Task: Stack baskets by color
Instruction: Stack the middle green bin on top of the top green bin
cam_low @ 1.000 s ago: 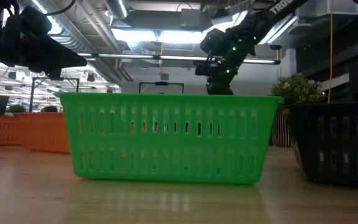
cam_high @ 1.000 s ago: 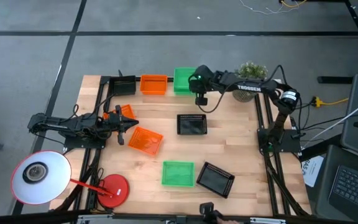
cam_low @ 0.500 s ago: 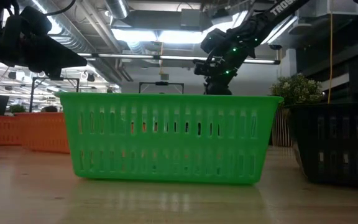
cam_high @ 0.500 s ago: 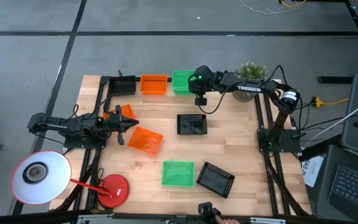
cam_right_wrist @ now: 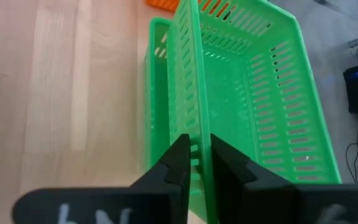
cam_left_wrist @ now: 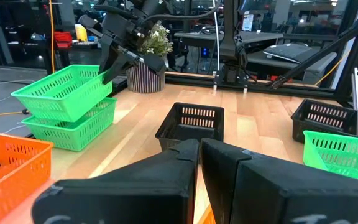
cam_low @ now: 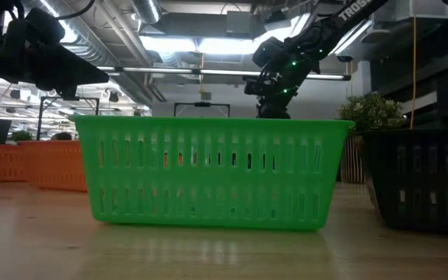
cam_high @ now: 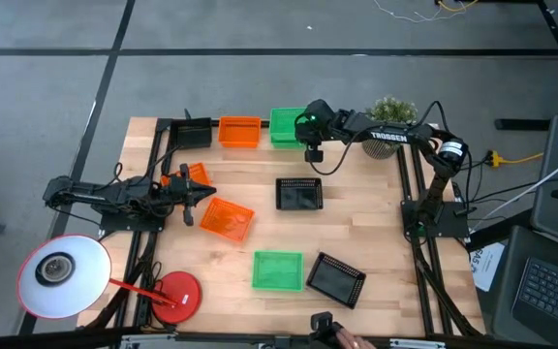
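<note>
Two green baskets sit at the table's far middle, the upper one (cam_left_wrist: 61, 93) shifted over the lower one (cam_left_wrist: 73, 127). My right gripper (cam_right_wrist: 200, 163) is slightly open around the upper basket's rim. My left gripper (cam_left_wrist: 200, 144) waits shut and level at the table's left (cam_high: 206, 194), beside an orange basket (cam_high: 227, 218). A third green basket (cam_high: 277, 269) rests on its bottom near the front edge and fills the low view (cam_low: 212, 171). My right gripper has one finger (cam_right_wrist: 225, 165) inside the upper green basket and the other outside, with a side wall's rim (cam_right_wrist: 197, 146) between them close to a corner. The fingers slant down from the table's right. The basket stays over the lower green one; whether it rests on it, I cannot tell.
Other baskets: orange (cam_high: 239, 131) and black (cam_high: 192, 133) at the far edge, orange (cam_high: 190, 174) by the left arm, black at the centre (cam_high: 298, 194) and near right (cam_high: 335, 279). A potted plant (cam_high: 392, 111) stands far right, a lamp (cam_high: 61, 276) near left.
</note>
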